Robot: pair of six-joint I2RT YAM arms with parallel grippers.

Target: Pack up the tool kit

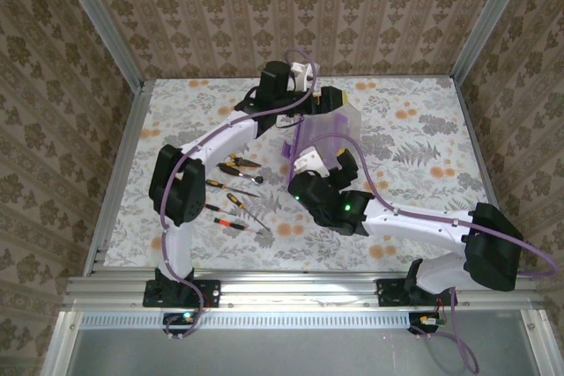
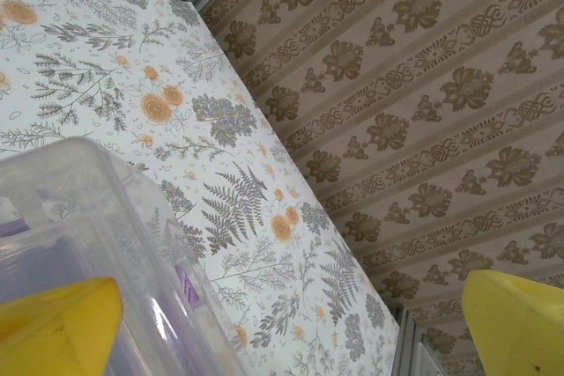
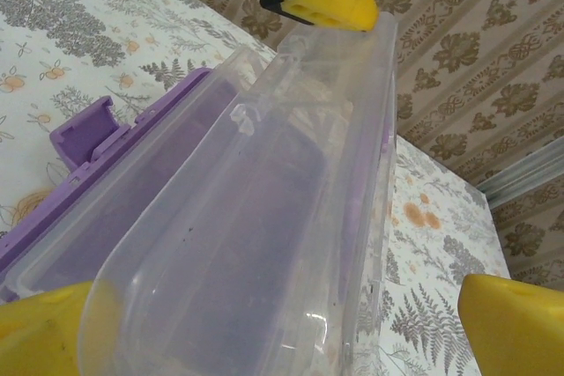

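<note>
Table (image 1: pixel 423 209): floral cloth. Tool kit box (image 1: pixel 298 145) sits at frame centre in the top view. Its clear lid (image 3: pixel 264 217) is tilted up, so the box is open.

Left gripper (image 2: pixel 282 332) and right gripper (image 3: pixel 282 332) are both spread wide with the lid edge between their fingers, clamping nothing.

Hand tools (image 1: pixel 236 193) lie loose left of centre, outside the box.

Judgement: opening is done. Loading the tools and shutting the lid remain.

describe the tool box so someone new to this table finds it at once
Start at the flowered table and look to its far middle, right of the small tools lying loose. The box stands there, by far the biggest thing, with a purple base and a clear lid.
</note>
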